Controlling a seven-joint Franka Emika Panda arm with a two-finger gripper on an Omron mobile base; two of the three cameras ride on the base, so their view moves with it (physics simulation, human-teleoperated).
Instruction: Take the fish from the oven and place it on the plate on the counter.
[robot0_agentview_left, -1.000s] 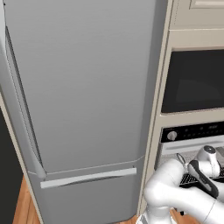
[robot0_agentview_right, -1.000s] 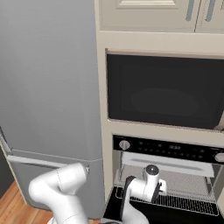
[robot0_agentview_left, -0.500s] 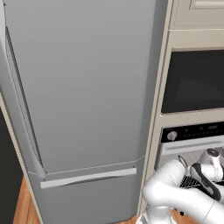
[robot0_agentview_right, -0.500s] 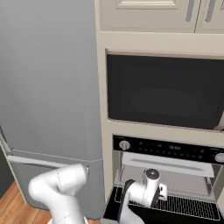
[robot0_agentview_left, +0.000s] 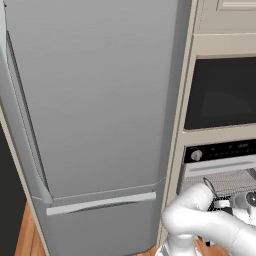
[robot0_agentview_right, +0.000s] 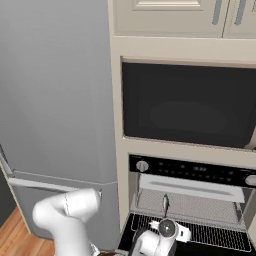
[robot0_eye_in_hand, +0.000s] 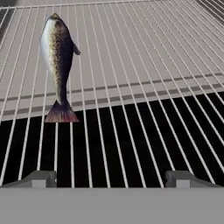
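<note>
The step in hand looks like the approach to the pick-up: the oven (robot0_agentview_right: 190, 200) stands open below the black-glass appliance (robot0_agentview_right: 187, 102), its wire rack (robot0_eye_in_hand: 144, 74) exposed, and the hand (robot0_eye_in_hand: 111, 177) is reaching in over that rack with nothing between its fingers. In the hand view the two fingertips (robot0_eye_in_hand: 39, 177) sit far apart at the bottom edge, so the hand is spread wide and holds nothing. The fish (robot0_eye_in_hand: 58, 65) lies flat on the rack ahead of the hand and off to the left of its centre line, head pointing away and reddish tail nearest the fingers, clear of both of them. Judging from this, the next move calls for shifting the hand sideways toward the fish and forward along the rack until the body sits between the fingers, lowering close to the wires, then closing across the narrow body rather than along its length; the thin wires under it may make a low, clean pinch awkward. In the base views the white arm (robot0_agentview_right: 70, 220) is folded low in front of the grey fridge (robot0_agentview_left: 95, 115), elbow bent, forearm stretched toward the oven mouth with the wrist about level with the rack, looking along and down onto it
</note>
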